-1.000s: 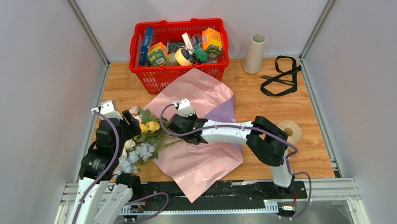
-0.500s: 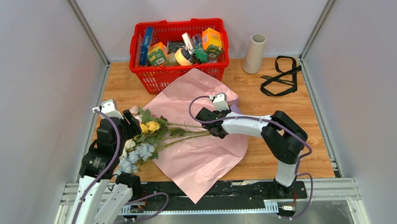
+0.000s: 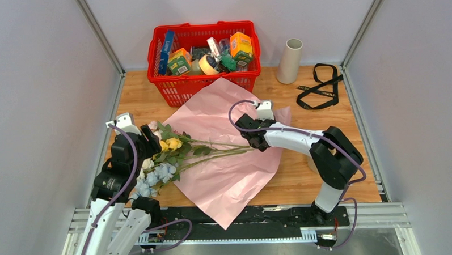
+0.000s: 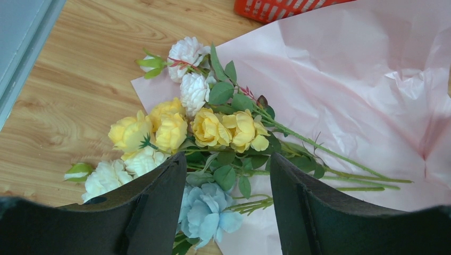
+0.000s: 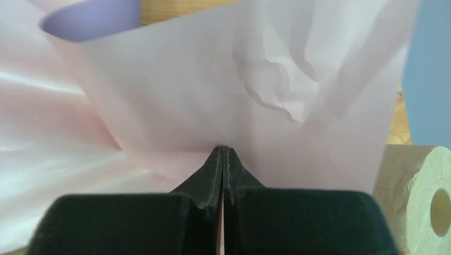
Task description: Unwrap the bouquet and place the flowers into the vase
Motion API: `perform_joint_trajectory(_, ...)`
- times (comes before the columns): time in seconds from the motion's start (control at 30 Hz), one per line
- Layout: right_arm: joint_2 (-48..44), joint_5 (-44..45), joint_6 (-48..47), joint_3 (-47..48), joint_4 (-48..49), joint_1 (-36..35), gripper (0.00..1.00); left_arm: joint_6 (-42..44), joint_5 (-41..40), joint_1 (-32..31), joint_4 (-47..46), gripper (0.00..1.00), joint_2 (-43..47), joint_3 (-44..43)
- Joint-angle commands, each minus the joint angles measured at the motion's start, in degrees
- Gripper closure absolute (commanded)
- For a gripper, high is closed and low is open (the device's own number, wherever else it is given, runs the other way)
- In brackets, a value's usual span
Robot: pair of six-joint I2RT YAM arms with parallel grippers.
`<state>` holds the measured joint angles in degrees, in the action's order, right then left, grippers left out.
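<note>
The flowers (image 3: 168, 155) lie on the near left part of the counter (image 3: 143, 96). Their yellow, white and blue heads point left. Their long green stems reach right, across the pink paper (image 3: 225, 173) that is spread open under them. The black ribbon (image 3: 319, 87) is off and lies at the far right. The vase (image 3: 290, 60) stands upright at the far side, just right of the red basket (image 3: 204, 54) and well apart from the flowers.

The right claw (image 5: 223, 151) is pressed together and pinches a fold of the pink paper, holding it up off the counter near the stem ends. A bit of lilac paper (image 5: 90, 16) shows behind it. The left claw (image 4: 227, 159) is spread wide and hangs over the flower heads. It holds nothing.

I think the job now is to get the paper away from the flowers. Here is what could go wrong:

- The stems rest on the paper, so a pull to the right may drag the flowers along or scatter them, because nothing holds them down.
- The paper is thin, so a hard tug could rip it or let it slip out of the pinch.
- If the left claw closes on the soft heads and not the stems, it could squash them.
</note>
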<state>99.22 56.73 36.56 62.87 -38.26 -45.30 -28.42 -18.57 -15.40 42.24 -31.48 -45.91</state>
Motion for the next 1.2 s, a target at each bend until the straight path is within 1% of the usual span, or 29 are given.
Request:
perform_joint_trajectory(0.0,-4.03,-4.07,-0.61,-1.35,0.81,2.32,1.00,-0.49,-0.33,0.02,-0.40,0.33,-0.42,-0.58)
perform_joint_trajectory(0.1,-5.96,-12.32,-5.25,-1.26,5.63,0.83,1.00,-0.40,-0.24,0.11,-0.67,0.33,-0.68,-0.58)
perform_joint_trajectory(0.2,-6.23,-17.43,-6.49,0.40,8.28,-1.01,1.00,-0.49,-0.24,0.11,-0.58,0.32,-1.12,-0.67)
perform_joint_trajectory(0.3,-4.92,-20.69,-6.85,3.12,9.17,-1.90,1.00,-0.58,-0.50,0.11,-0.23,0.33,-1.03,-0.67)
perform_joint_trajectory(0.47,-1.58,-21.13,-7.11,7.44,9.26,-2.86,1.00,-0.67,-0.42,0.11,-0.40,0.33,-0.51,-0.58)
perform_joint_trajectory(0.63,2.63,-16.92,-8.86,9.63,10.66,-4.53,1.00,-0.67,-0.42,0.11,-0.49,0.32,-0.95,-0.58)
perform_joint_trajectory(0.8,8.79,-11.48,-12.82,13.15,10.66,-4.80,1.00,-0.58,-0.68,0.02,-0.31,0.33,-0.77,-0.58)
perform_joint_trajectory(0.9,10.90,-7.97,-14.93,14.03,10.58,-5.06,1.00,-0.49,-0.68,0.02,-0.31,0.32,-0.68,-0.58)
perform_joint_trajectory(1.0,10.65,-3.13,-12.31,13.77,7.42,-5.41,1.00,-0.40,-0.59,0.11,-0.49,0.33,-0.86,-0.67)
perform_joint_trajectory(1.17,6.08,2.42,-10.72,10.00,6.45,-4.80,1.00,-0.49,-0.59,0.10,-0.40,0.32,-0.86,-0.67)
